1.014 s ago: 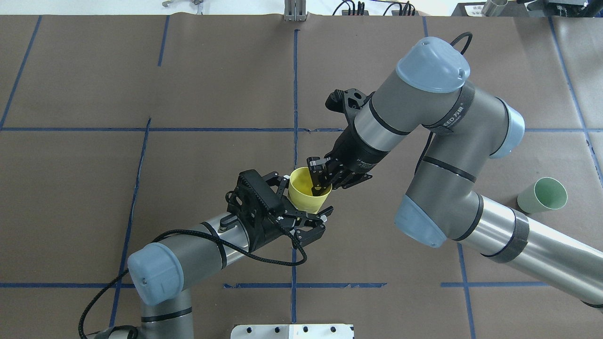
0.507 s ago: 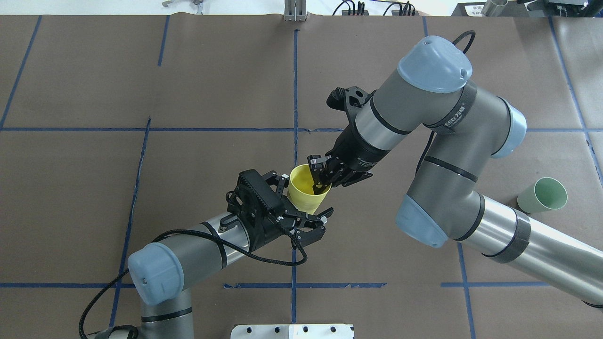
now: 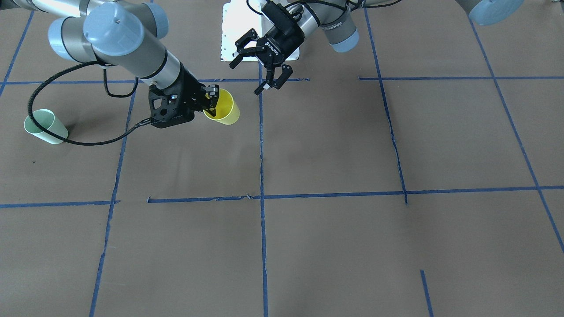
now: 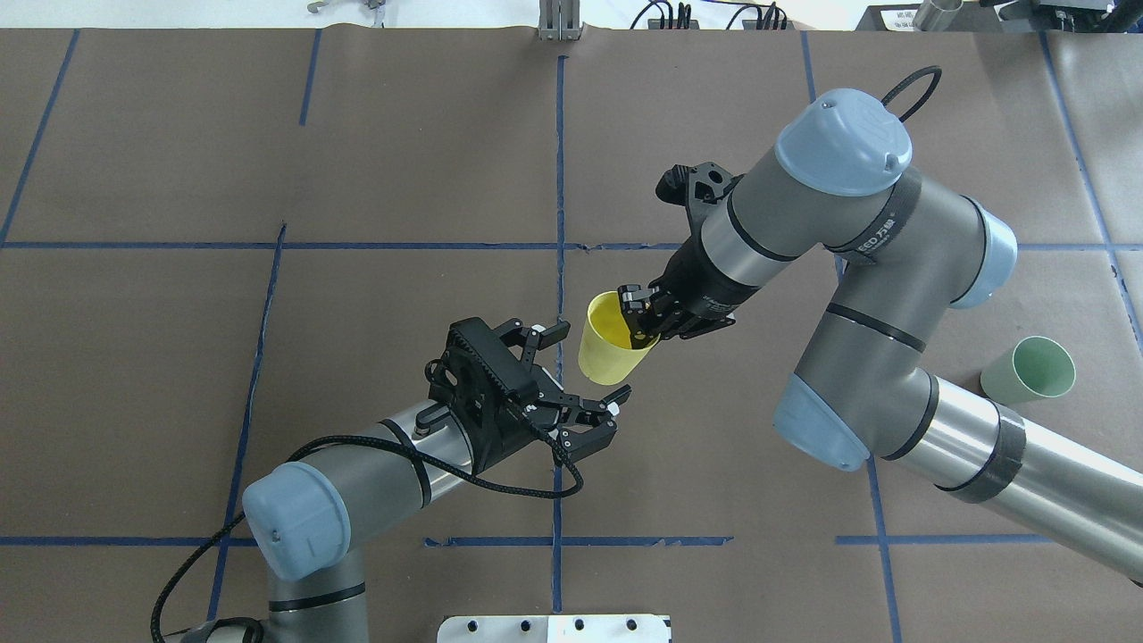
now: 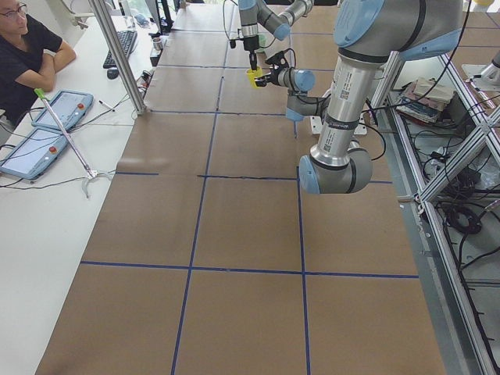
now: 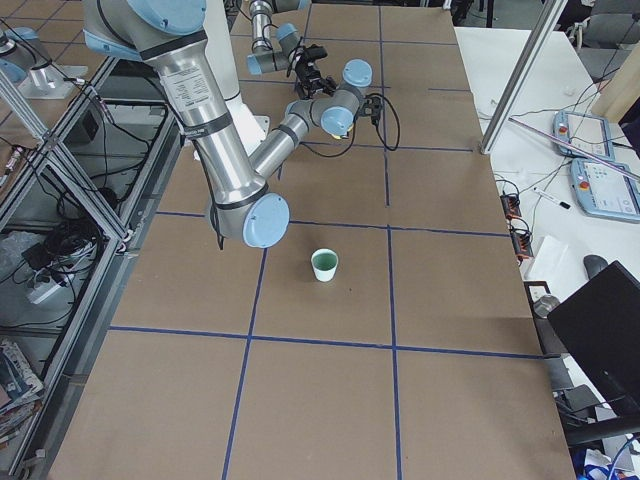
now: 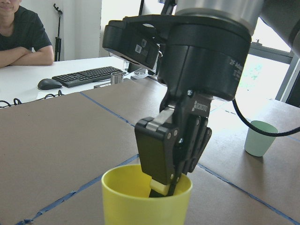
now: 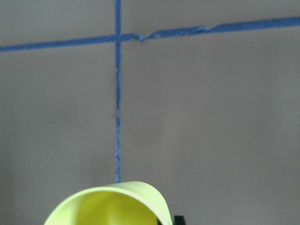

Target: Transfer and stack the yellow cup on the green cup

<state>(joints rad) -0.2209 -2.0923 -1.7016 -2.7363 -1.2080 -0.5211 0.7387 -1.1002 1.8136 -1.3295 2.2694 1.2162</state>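
1. pinching the yellow cup (image 4: 612, 353) by its rim, the right fingers (image 4: 630, 297) stand one inside the wall, one outside;
2. the cup hangs below the right fingers, mouth up;
3. left fingers (image 4: 600, 404) are spread wide, just beside the cup, not touching it;
4. green cup (image 4: 1029, 369) stands upright on the surface (image 4: 357, 134), well apart from both sets of fingers
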